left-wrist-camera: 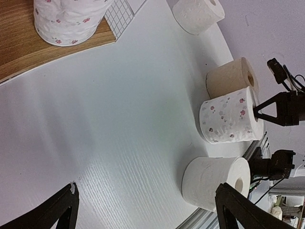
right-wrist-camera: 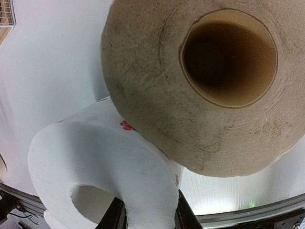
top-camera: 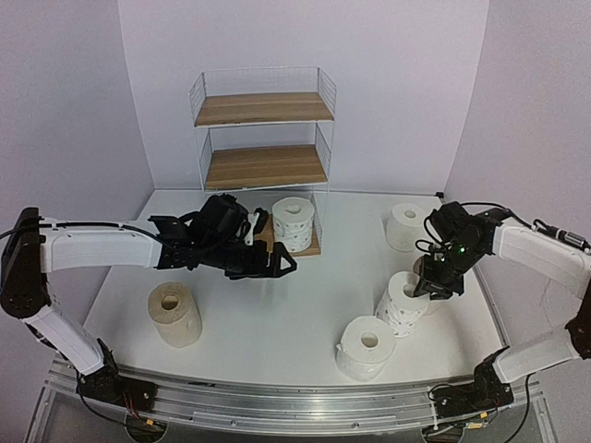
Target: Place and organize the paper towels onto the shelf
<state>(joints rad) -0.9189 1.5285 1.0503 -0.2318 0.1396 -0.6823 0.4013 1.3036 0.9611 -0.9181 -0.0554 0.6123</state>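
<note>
Shelf (top-camera: 263,166): three wood-grain boards in a white wire frame; stands at the middle of the far edge of the bench (top-camera: 277,314)

Shelved dotted roll (top-camera: 294,221): stands upright, core up, on the bottom board, towards its right end and just inside the wire side rail; shows in the left wrist view at the top left (left-wrist-camera: 66,19)

Left hand (top-camera: 270,254): hovers over the bench just in front of the bottom board; fingers spread wide apart, holding nothing (left-wrist-camera: 147,210)

Left tan roll (top-camera: 174,314): stands upright near the near-left corner of the bench, well apart from the other rolls

Far white roll (top-camera: 406,226): stands upright towards the far-right corner, to the right of the shelf

Near white roll (top-camera: 367,346): stands upright close to the near edge, right of centre

Gripped dotted roll (top-camera: 402,309): sits near the right edge, between the two white rolls; looks tilted

Right hand (top-camera: 434,281): comes down on top of the gripped dotted roll; clamped on its wall, one finger at the core and one on the outside (right-wrist-camera: 150,214)

Right tan roll (right-wrist-camera: 190,95): lies just beside the gripped dotted roll, on its far side; mostly hidden behind the right hand from above
</note>
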